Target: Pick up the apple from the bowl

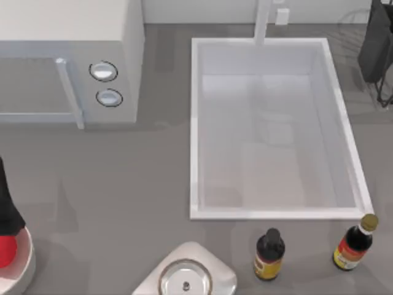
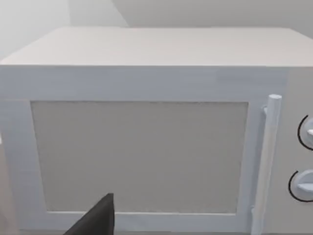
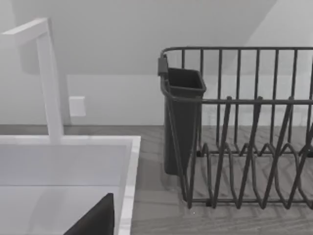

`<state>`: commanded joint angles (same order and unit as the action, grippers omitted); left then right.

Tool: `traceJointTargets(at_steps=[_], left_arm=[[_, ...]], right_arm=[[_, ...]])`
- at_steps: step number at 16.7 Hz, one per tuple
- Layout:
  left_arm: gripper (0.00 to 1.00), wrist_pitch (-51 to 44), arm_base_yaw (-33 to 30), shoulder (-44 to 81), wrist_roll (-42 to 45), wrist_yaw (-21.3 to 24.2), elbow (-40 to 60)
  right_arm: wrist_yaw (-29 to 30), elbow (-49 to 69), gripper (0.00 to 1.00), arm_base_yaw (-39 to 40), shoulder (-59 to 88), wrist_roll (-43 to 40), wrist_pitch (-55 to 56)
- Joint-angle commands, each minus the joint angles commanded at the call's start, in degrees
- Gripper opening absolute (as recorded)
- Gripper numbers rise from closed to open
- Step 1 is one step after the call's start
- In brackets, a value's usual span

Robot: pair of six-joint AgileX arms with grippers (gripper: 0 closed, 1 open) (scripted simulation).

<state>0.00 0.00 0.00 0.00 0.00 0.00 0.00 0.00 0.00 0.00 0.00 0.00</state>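
Observation:
The red apple (image 1: 5,251) lies in the white bowl (image 1: 23,270) at the table's front left corner; both are cut off by the top view's left edge. My left arm's dark gripper (image 1: 11,222) hangs just behind and above the apple, partly covering it. Whether it touches the fruit cannot be told. In the left wrist view one dark finger (image 2: 95,219) points toward a microwave door. In the right wrist view a dark finger (image 3: 95,219) of my right arm faces the sink's far right corner and a dish rack.
A white microwave (image 1: 67,61) stands at the back left. A deep white sink (image 1: 270,129) with a faucet (image 1: 263,21) fills the middle right. Two dark sauce bottles (image 1: 269,255) (image 1: 354,243) and a steel-lidded thing (image 1: 185,279) line the front. A black dish rack (image 3: 244,132) is back right.

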Motion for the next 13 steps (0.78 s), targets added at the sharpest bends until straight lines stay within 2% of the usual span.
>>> traceJointTargets(at_steps=[13], left_arm=[[1.00,-2.0,0.1,2.0,0.1,0.0,1.7]], right_arm=[[0.0,0.0,1.00,0.0,0.0,0.0,0.0]])
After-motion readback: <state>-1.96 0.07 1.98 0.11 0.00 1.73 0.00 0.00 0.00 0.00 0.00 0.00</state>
